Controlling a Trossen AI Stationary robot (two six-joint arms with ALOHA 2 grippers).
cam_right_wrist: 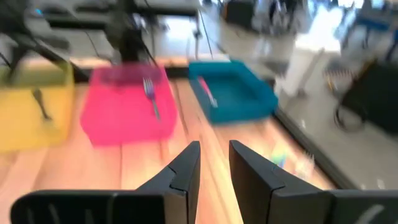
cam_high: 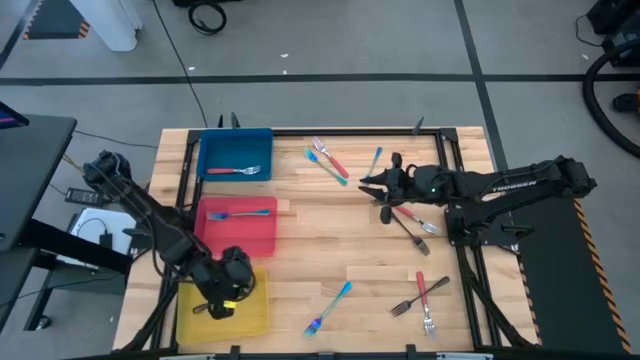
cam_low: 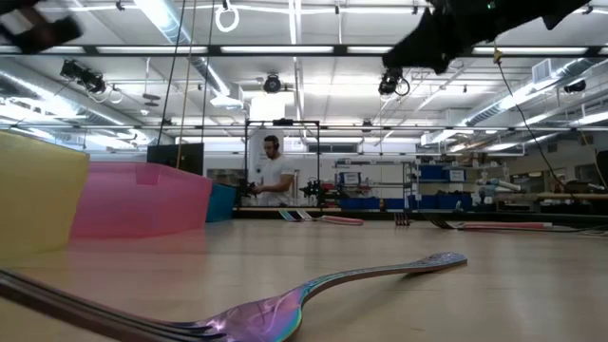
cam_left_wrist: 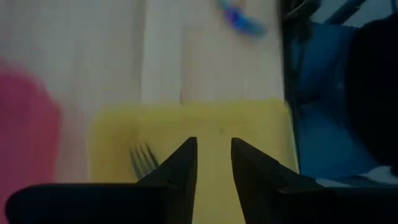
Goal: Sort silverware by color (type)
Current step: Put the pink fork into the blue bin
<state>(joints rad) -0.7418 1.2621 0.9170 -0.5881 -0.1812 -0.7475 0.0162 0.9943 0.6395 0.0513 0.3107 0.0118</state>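
Note:
Several forks lie loose on the wooden table: a red and blue pair (cam_high: 327, 160), a blue one (cam_high: 375, 160), dark and red ones (cam_high: 412, 222), a blue-handled iridescent one (cam_high: 330, 307) and a few more (cam_high: 420, 298). A red-handled fork (cam_high: 235, 171) lies in the blue tray (cam_high: 212, 150). A blue-handled fork (cam_high: 240, 213) lies in the red tray (cam_high: 262, 240). My left gripper (cam_high: 222, 303) (cam_left_wrist: 214, 163) hovers over the yellow tray (cam_high: 255, 315), open by a narrow gap, with a dark fork (cam_left_wrist: 143, 160) lying beside it. My right gripper (cam_high: 368, 183) (cam_right_wrist: 214, 163) hangs above the table's middle, open and empty.
The three trays stand in a column along the table's left side (cam_right_wrist: 124, 106). A black frame (cam_high: 450, 150) borders the tabletop. In the low view the iridescent fork (cam_low: 313, 294) fills the foreground, and a person (cam_low: 275, 176) stands far behind the table.

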